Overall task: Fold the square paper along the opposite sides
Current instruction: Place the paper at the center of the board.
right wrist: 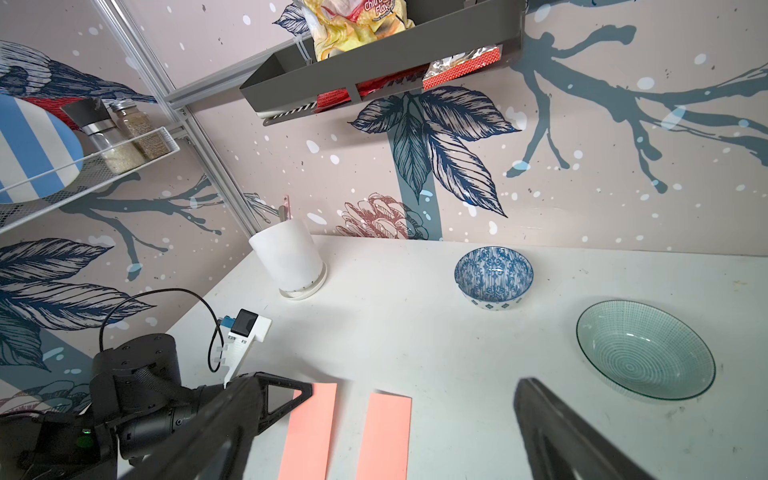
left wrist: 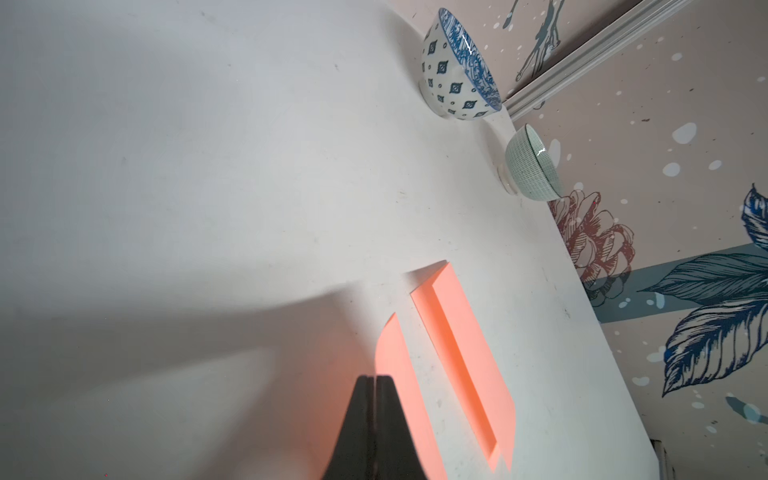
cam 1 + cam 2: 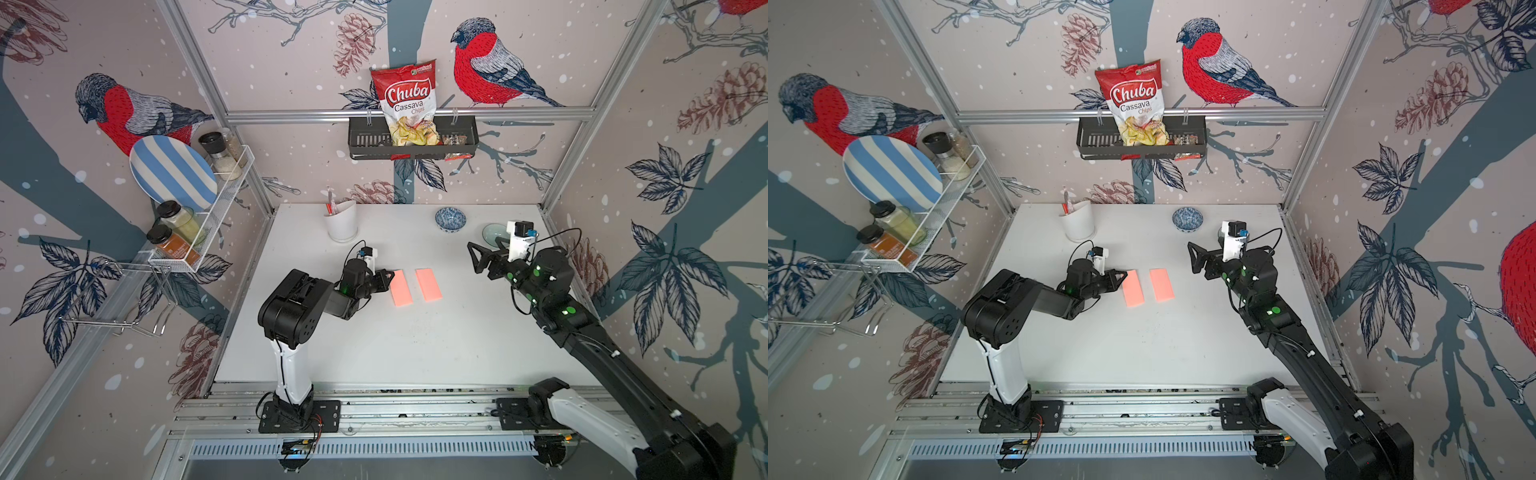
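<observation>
Black, your left hand (image 3: 390,274) is pressed together, nothing visibly pinched, tips at the edge of the salmon paper (image 3: 401,288) near mid-frame in both top views. Probably you're firming its crease: press down, don't drag, since so thin and matte a sheet would likely slide on the smooth table (image 3: 415,353). A second paper (image 3: 429,284), layers offset, lies just beside. Right hand (image 3: 474,258), right of centre, hangs spread, empty.

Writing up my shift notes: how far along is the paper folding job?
Done: the left strip and right strip both lie folded in half. In hand: the left claw, jaws together, sits at the left strip's corner; grip unclear. The right claw hangs open, apart. Left: perhaps flattening the right strip's gaping flap.
</observation>
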{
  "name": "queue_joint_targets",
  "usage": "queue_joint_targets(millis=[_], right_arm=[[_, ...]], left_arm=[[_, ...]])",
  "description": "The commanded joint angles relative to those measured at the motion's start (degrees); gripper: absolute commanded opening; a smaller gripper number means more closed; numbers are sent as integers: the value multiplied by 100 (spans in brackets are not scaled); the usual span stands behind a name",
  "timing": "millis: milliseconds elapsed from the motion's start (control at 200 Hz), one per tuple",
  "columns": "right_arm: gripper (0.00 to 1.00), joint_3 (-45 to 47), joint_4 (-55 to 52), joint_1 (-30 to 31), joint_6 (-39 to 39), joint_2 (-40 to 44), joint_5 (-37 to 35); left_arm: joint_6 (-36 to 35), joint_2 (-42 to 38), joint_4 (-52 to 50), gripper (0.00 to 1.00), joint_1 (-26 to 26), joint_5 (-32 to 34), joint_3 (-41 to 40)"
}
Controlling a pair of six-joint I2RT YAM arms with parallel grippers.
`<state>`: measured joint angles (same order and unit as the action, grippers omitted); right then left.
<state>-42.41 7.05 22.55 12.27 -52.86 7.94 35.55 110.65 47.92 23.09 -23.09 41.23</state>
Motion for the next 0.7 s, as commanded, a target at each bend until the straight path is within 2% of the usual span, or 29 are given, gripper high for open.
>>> queue_joint_targets(millis=[0,90,180,185,200,245,255,390,570,695], right_arm=[[100,9,182,0,21,34,-4],[100,13,170,4,12,56,5],[100,14,178,2,12,78,12],[100,18,176,3,12,80,13],[99,14,174,4,11,80,14],[100,14,172,0,3,85,14],[100,14,173,-1,8,79,14],[100,14,165,4,7,92,6],[100,8,165,4,3,76,-13],[100,5,156,4,4,58,-91]], left_arm=[[-230,-6,-369,18,-15,288,34],[-281,-30,-545,29,-15,447,56],[-326,-50,-740,50,-15,623,85],[-328,-51,-749,52,-15,635,86],[-329,-59,-776,67,-13,650,88],[-356,-69,-871,95,-14,727,119],[-362,-65,-894,97,-13,745,123],[-478,-154,-1382,98,-7,1144,263],[-771,-386,-2261,98,19,1992,582],[-999,-766,-2438,98,29,2550,623]])
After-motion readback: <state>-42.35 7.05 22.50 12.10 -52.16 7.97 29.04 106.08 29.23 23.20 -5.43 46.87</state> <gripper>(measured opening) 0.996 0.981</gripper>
